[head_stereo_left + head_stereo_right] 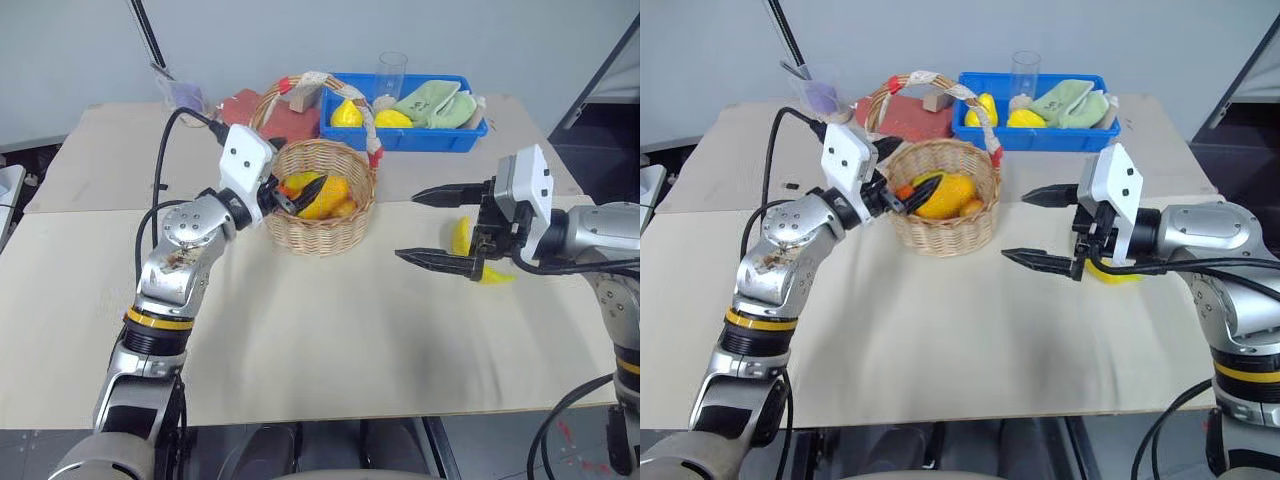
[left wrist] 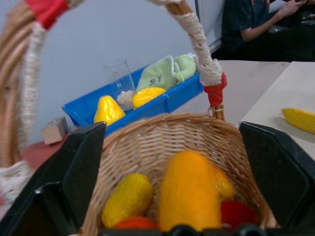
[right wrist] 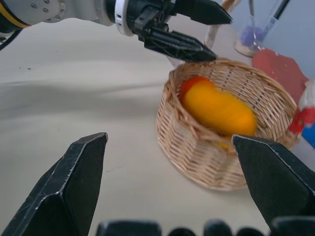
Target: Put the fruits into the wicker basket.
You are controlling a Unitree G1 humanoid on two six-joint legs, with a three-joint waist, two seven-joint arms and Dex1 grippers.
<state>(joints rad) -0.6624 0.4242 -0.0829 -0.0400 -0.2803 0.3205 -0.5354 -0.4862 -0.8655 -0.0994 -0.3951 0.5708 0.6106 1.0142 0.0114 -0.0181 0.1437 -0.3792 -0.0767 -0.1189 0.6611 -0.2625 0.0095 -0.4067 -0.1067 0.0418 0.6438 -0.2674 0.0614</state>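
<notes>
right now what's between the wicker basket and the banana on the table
Bare tabletop. The head views show nothing on the surface between the wicker basket and the banana; the open right end effector hangs above that stretch.

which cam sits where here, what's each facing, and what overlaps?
Left eye, right eye: head stereo pair, looking forward and down at the table; both arms show, left gripper at the basket, right gripper open above the banana.
Left wrist: looks between its fingers into the basket, mango inside.
Right wrist: looks between its fingers toward the basket and left gripper.
Shared: basket and mango.
</notes>
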